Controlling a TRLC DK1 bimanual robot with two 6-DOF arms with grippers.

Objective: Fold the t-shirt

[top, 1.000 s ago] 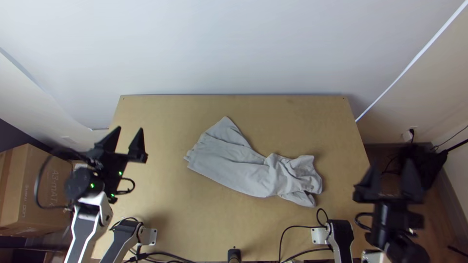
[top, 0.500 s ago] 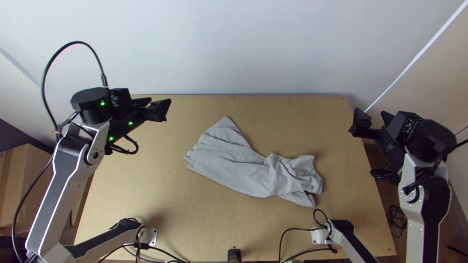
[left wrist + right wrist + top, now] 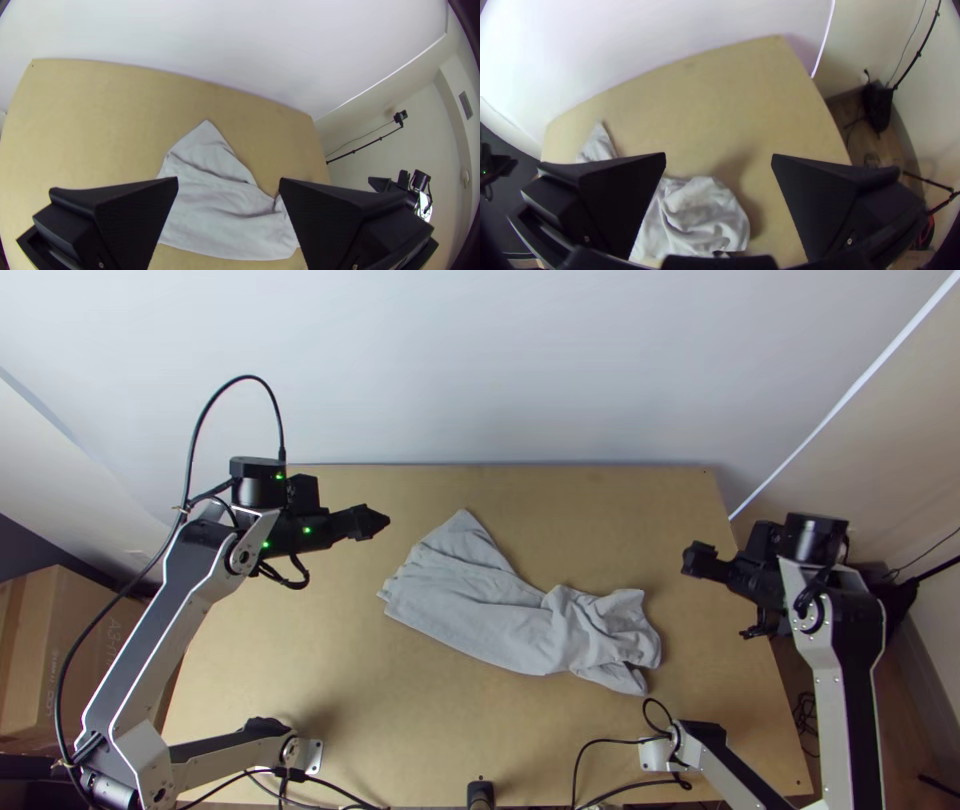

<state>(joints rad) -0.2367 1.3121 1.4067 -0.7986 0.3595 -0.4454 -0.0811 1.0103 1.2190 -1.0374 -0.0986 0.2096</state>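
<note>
Left gripper (image 3: 376,522) and right gripper (image 3: 697,559) aloft, 2 fingers (image 3: 135,215) wide apart on each.

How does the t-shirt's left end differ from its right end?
The left end lies fairly flat, while the right end is bunched and rumpled. The left end reaches out to a pointed corner; the right end makes a rounder heap. Both are light grey and rest on the table.

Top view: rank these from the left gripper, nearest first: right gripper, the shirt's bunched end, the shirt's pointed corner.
From the left gripper, as the top view shows it:
1. Pointed corner: just to the gripper's right, on the shirt's upper left.
2. Bunched end: the shirt's right end, lower in the view.
3. Right gripper: right side, past the shirt.
</note>
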